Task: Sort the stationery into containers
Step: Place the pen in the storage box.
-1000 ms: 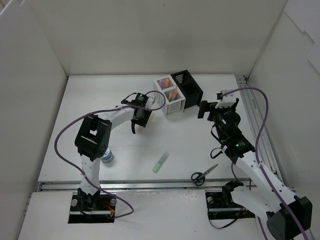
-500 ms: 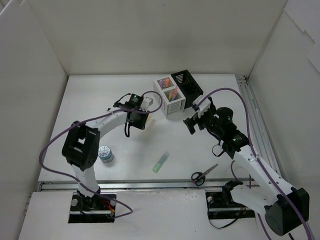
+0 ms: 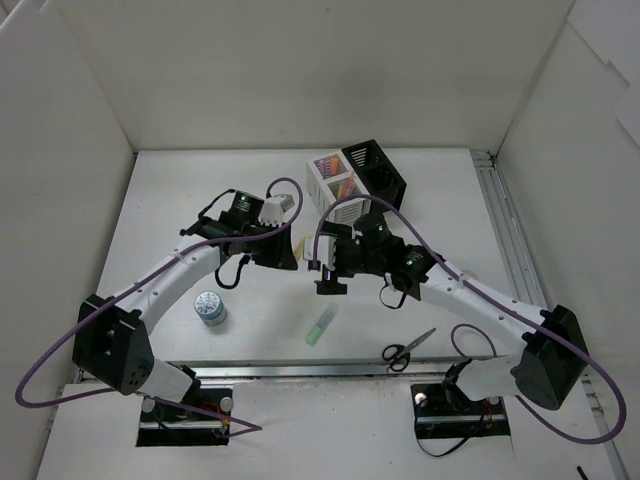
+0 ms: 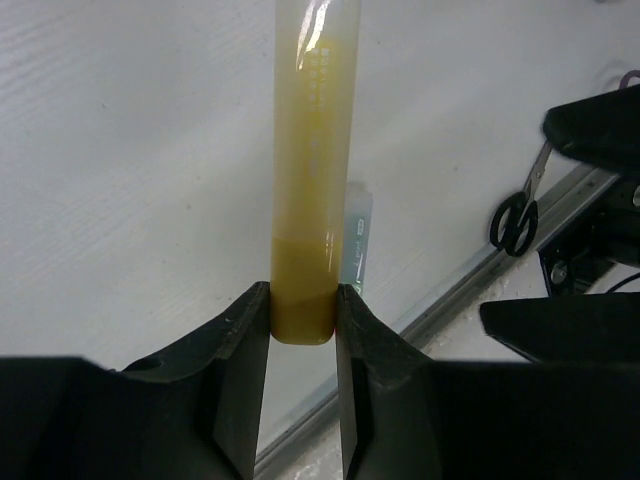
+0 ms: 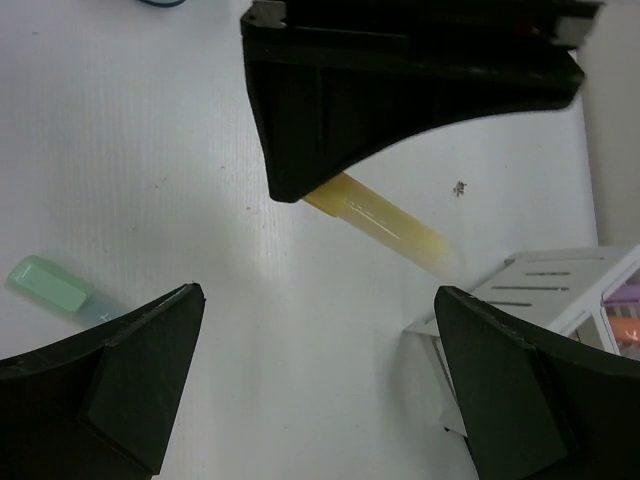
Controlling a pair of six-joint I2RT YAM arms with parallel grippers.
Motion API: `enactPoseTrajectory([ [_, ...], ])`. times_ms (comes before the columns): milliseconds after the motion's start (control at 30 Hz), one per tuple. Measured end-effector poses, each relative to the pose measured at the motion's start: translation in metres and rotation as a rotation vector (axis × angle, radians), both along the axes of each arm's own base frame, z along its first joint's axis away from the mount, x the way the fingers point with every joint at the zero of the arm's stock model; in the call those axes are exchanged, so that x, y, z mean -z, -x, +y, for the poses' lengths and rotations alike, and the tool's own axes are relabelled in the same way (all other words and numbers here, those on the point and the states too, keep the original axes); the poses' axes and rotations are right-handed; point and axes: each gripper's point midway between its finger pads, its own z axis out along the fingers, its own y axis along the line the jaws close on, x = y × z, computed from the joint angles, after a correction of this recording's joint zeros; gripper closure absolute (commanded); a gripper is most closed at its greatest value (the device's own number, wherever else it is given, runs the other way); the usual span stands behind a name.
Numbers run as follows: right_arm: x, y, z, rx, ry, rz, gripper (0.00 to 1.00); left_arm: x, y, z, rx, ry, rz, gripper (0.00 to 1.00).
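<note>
Two grippers face each other over the middle of the table (image 3: 180,190).

Top view: the left gripper (image 3: 287,256) is clenched on a yellow marker, mostly hidden here. The right gripper (image 3: 328,268) stands just beside it with its jaws spread wide and nothing in them. The green marker (image 3: 322,325) lies below the right fingers. The scissors (image 3: 408,348) are further toward the near edge, and the jar (image 3: 209,309) is well apart, below and to the left of the left fingers. The white holder (image 3: 335,190) and the black holder (image 3: 375,170) stand joined beyond both grippers.

Left wrist view: the yellow marker (image 4: 310,150) is pinched at its base and projects straight out from the fingertips.

Right wrist view: the marker's free end lies beyond the tip of the right-hand finger, pointing at the white holder.

This is probably a handover. To do it well, the right jaws should close squarely on the free half, well apart from the left fingertips. The left grip should let go only once that hold is firm, or the smooth barrel may tilt and slip.

The table is white, flat and matt. Plain white walls (image 3: 300,70) enclose it, and a metal rail (image 3: 300,370) runs along its near edge.
</note>
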Motion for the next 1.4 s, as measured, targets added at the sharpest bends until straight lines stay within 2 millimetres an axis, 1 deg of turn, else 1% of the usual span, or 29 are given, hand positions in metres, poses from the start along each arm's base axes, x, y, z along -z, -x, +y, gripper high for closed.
enactPoseTrajectory([
  [100, 0.016, 0.006, 0.012, -0.045, 0.069, -0.032, 0.02, 0.004, 0.011, -0.001, 0.002, 0.01, 0.06, 1.0],
  [167, 0.023, 0.006, 0.016, -0.061, 0.105, -0.049, 0.02, 0.006, 0.018, -0.003, 0.013, 0.023, 0.092, 1.0],
  [367, 0.029, 0.0, 0.024, -0.091, 0.159, -0.091, 0.02, 0.012, 0.04, -0.01, 0.063, 0.048, 0.171, 1.0],
  [533, 0.043, -0.004, 0.029, -0.107, 0.201, -0.087, 0.02, 0.008, 0.05, -0.017, 0.101, 0.061, 0.174, 1.0],
  [600, 0.048, -0.005, 0.03, -0.112, 0.216, -0.08, 0.04, 0.004, 0.054, -0.02, 0.118, 0.075, 0.172, 1.0],
  [633, 0.05, -0.006, 0.031, -0.114, 0.22, -0.078, 0.08, 0.002, 0.055, -0.02, 0.124, 0.081, 0.17, 1.0],
  [700, 0.051, -0.006, 0.033, -0.12, 0.228, -0.075, 0.12, -0.001, 0.056, -0.021, 0.126, 0.088, 0.165, 0.98],
  [733, 0.05, -0.006, 0.035, -0.122, 0.227, -0.075, 0.2, -0.002, 0.057, -0.02, 0.127, 0.089, 0.163, 0.98],
  [800, 0.047, -0.007, 0.038, -0.127, 0.225, -0.08, 0.3, -0.004, 0.057, -0.019, 0.123, 0.091, 0.159, 0.97],
  [833, 0.046, -0.007, 0.039, -0.128, 0.226, -0.078, 0.43, -0.004, 0.056, -0.018, 0.121, 0.09, 0.155, 0.97],
  [900, 0.049, -0.003, 0.039, -0.139, 0.234, -0.066, 0.56, -0.006, 0.055, -0.018, 0.12, 0.093, 0.145, 0.97],
  [933, 0.052, 0.0, 0.039, -0.148, 0.24, -0.059, 0.67, -0.006, 0.054, -0.018, 0.119, 0.092, 0.141, 0.97],
  [1000, 0.06, 0.007, 0.036, -0.169, 0.266, -0.029, 0.76, -0.006, 0.052, -0.018, 0.12, 0.091, 0.13, 0.96],
  [1067, 0.066, 0.014, 0.034, -0.192, 0.28, 0.0, 0.89, -0.007, 0.05, -0.017, 0.119, 0.092, 0.12, 0.96],
  [1100, 0.068, 0.016, 0.034, -0.199, 0.285, 0.002, 0.89, -0.007, 0.049, -0.017, 0.119, 0.094, 0.116, 0.94],
  [1133, 0.069, 0.016, 0.034, -0.2, 0.286, 0.005, 0.93, -0.007, 0.049, -0.017, 0.118, 0.093, 0.115, 0.86],
  [1200, 0.069, 0.016, 0.034, -0.201, 0.285, 0.005, 0.99, -0.007, 0.049, -0.017, 0.119, 0.093, 0.112, 0.72],
  [1233, 0.068, 0.016, 0.035, -0.201, 0.284, 0.003, 1.0, -0.008, 0.048, -0.017, 0.119, 0.094, 0.107, 0.53],
  [1300, 0.067, 0.014, 0.036, -0.199, 0.279, -0.004, 1.0, -0.01, 0.047, -0.015, 0.114, 0.087, 0.091, 0.41],
  [1333, 0.066, 0.013, 0.036, -0.194, 0.278, -0.005, 1.0, -0.01, 0.044, -0.011, 0.096, 0.072, 0.076, 0.24],
  [1400, 0.063, 0.011, 0.035, -0.183, 0.271, -0.008, 1.0, -0.012, 0.034, 0.0, 0.051, 0.049, 0.039, 0.01],
])
